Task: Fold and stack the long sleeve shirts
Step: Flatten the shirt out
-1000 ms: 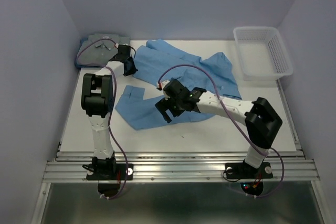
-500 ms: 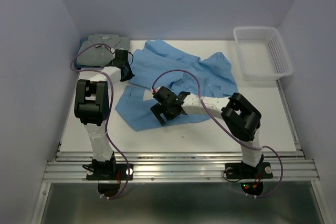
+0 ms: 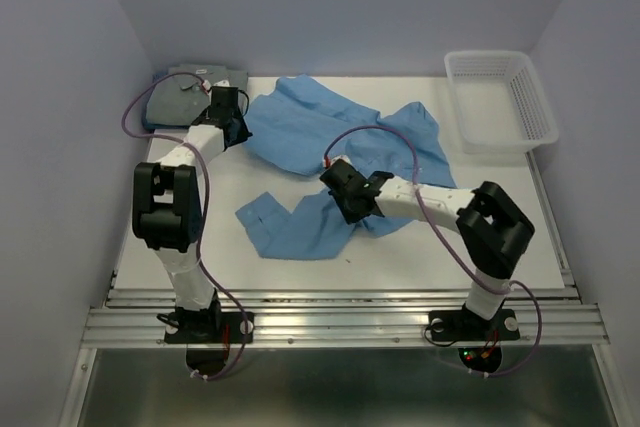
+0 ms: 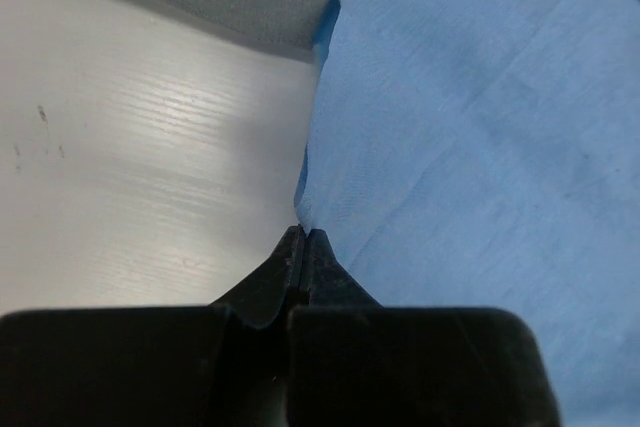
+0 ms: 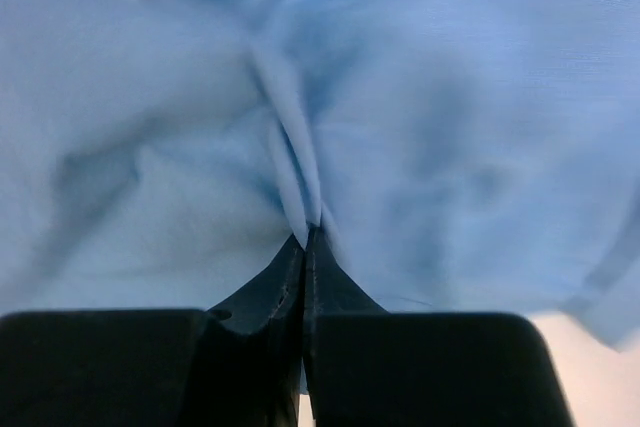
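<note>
Finding 1: The right hand [image 3: 349,197], with its jaws standing wide a second ago over the sky-blue shirt [image 3: 300,132], has now closed. The wrist view shows the jaws together with a raised ridge of blue cloth pinched between them. It has also moved from the shirt's near-left panel toward 3 o'clock, and the near part of the garment has bunched and shifted with it.

Finding 2: The left hand [image 3: 227,115] remains clamped on the shirt's far-left edge and has edged slightly toward 10 o'clock. It sits just beside the grey-green shirt [image 3: 180,99].

Finding 3: The grey-green shirt lies folded in the 10 o'clock corner of the desk [image 3: 430,247], unchanged. The blue shirt sprawls unfolded across the centre. The basket [image 3: 500,97] at 2 o'clock is untouched.

Assessment: With both hands now gripping the blue shirt, a two-handed straightening or fold appears to be starting. One shirt looks finished. The second is not yet folded or stacked.
</note>
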Robot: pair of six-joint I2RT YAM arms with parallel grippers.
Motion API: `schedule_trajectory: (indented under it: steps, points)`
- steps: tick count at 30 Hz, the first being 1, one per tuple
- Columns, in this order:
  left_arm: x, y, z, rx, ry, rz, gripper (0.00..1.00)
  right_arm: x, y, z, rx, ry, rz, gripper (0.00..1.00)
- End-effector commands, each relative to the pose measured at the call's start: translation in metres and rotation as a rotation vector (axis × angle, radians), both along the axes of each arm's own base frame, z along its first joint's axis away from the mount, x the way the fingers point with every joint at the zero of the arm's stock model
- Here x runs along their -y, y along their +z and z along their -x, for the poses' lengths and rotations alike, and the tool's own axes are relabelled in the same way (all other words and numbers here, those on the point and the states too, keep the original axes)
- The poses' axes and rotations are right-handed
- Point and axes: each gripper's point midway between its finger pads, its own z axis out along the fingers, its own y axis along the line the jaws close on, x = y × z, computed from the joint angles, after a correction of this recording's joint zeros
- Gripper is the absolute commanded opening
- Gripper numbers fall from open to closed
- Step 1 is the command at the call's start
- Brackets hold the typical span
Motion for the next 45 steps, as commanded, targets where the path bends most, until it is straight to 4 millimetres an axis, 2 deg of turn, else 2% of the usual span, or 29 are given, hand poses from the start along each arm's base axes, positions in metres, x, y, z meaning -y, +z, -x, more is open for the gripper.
schedule_trajectory:
  steps: [1, 2, 4, 5, 6, 7, 8, 10, 11, 12, 15, 16, 17, 18, 20, 21, 24, 25, 29, 30, 31, 35, 37, 38, 40, 41, 42, 44, 45]
  points:
    - [-0.006, 0.085, 0.000, 0.177, 0.004, -0.004, 0.00, 0.064, 0.125, -0.060, 0.370, -0.220, -0.004, 0.01]
    - [-0.006, 0.114, 0.005, 0.238, 0.001, 0.008, 0.00, 0.077, 0.171, -0.067, 0.472, -0.248, -0.045, 0.01]
    - [-0.001, 0.151, 0.010, 0.328, -0.018, 0.041, 0.00, 0.107, 0.236, -0.083, 0.624, -0.301, -0.050, 0.01]
    - [0.005, 0.188, 0.018, 0.411, -0.043, 0.073, 0.00, 0.115, 0.277, -0.082, 0.726, -0.324, -0.102, 0.01]
    - [0.008, 0.211, 0.022, 0.472, -0.056, 0.090, 0.00, 0.128, 0.302, -0.084, 0.795, -0.356, -0.097, 0.01]
    - [0.010, 0.236, 0.026, 0.529, -0.067, 0.105, 0.00, 0.134, 0.340, -0.084, 0.880, -0.345, -0.104, 0.01]
    - [0.013, 0.270, 0.039, 0.608, -0.095, 0.126, 0.00, 0.143, 0.369, -0.076, 0.939, -0.351, -0.135, 0.01]
    - [0.022, 0.322, 0.055, 0.730, -0.151, 0.157, 0.00, 0.151, 0.414, -0.067, 1.030, -0.312, -0.158, 0.01]
    - [0.026, 0.354, 0.074, 0.807, -0.189, 0.172, 0.00, 0.156, 0.452, -0.058, 1.107, -0.310, -0.222, 0.01]
    - [0.029, 0.397, 0.097, 0.923, -0.227, 0.183, 0.00, 0.165, 0.498, -0.039, 1.203, -0.263, -0.290, 0.01]
    - [0.030, 0.448, 0.137, 1.056, -0.267, 0.192, 0.00, 0.184, 0.553, -0.014, 1.315, -0.233, -0.320, 0.01]
    - [0.030, 0.473, 0.155, 1.127, -0.287, 0.194, 0.00, 0.191, 0.569, -0.006, 1.355, -0.212, -0.295, 0.01]
    - [0.031, 0.498, 0.184, 1.203, -0.316, 0.202, 0.00, 0.205, 0.598, 0.011, 1.418, -0.219, -0.321, 0.01]
    - [0.031, 0.514, 0.201, 1.253, -0.333, 0.203, 0.00, 0.210, 0.614, 0.020, 1.455, -0.199, -0.329, 0.01]
    - [0.029, 0.552, 0.250, 1.374, -0.366, 0.203, 0.00, 0.213, 0.632, 0.032, 1.474, -0.139, -0.318, 0.01]
    - [0.028, 0.563, 0.268, 1.413, -0.377, 0.205, 0.00, 0.222, 0.661, 0.056, 1.542, -0.100, -0.380, 0.01]
    - [0.024, 0.599, 0.333, 1.556, -0.408, 0.219, 0.00, 0.227, 0.689, 0.087, 1.616, -0.003, -0.443, 0.01]
    - [0.025, 0.609, 0.362, 1.607, -0.436, 0.238, 0.00, 0.242, 0.704, 0.110, 1.675, -0.002, -0.486, 0.01]
    - [0.029, 0.624, 0.417, 1.695, -0.514, 0.262, 0.00, 0.254, 0.730, 0.165, 1.805, 0.137, -0.588, 0.01]
    - [0.031, 0.624, 0.424, 1.702, -0.530, 0.267, 0.00, 0.260, 0.735, 0.189, 1.846, 0.195, -0.627, 0.01]
    - [0.033, 0.625, 0.430, 1.708, -0.552, 0.267, 0.00, 0.265, 0.737, 0.200, 1.861, 0.209, -0.665, 0.01]
    - [0.038, 0.624, 0.446, 1.719, -0.593, 0.296, 0.00, 0.276, 0.740, 0.220, 1.901, 0.237, -0.673, 0.01]
    - [0.032, 0.623, 0.441, 1.714, -0.548, 0.312, 0.00, 0.278, 0.738, 0.208, 1.904, 0.179, -0.618, 0.01]
    - [0.030, 0.622, 0.435, 1.706, -0.528, 0.316, 0.00, 0.270, 0.730, 0.190, 1.875, 0.164, -0.575, 0.01]
    - [0.028, 0.614, 0.414, 1.671, -0.487, 0.319, 0.00, 0.272, 0.725, 0.166, 1.872, 0.063, -0.492, 0.01]
    - [0.023, 0.611, 0.398, 1.649, -0.437, 0.321, 0.00, 0.267, 0.719, 0.150, 1.853, 0.041, -0.437, 0.01]
    - [0.021, 0.600, 0.376, 1.607, -0.401, 0.323, 0.00, 0.266, 0.709, 0.123, 1.834, -0.042, -0.319, 0.01]
    - [0.010, 0.584, 0.333, 1.538, -0.295, 0.313, 0.00, 0.245, 0.685, 0.073, 1.757, -0.106, -0.160, 0.01]
    - [0.007, 0.562, 0.301, 1.469, -0.245, 0.303, 0.00, 0.239, 0.662, 0.045, 1.680, -0.146, -0.033, 0.01]
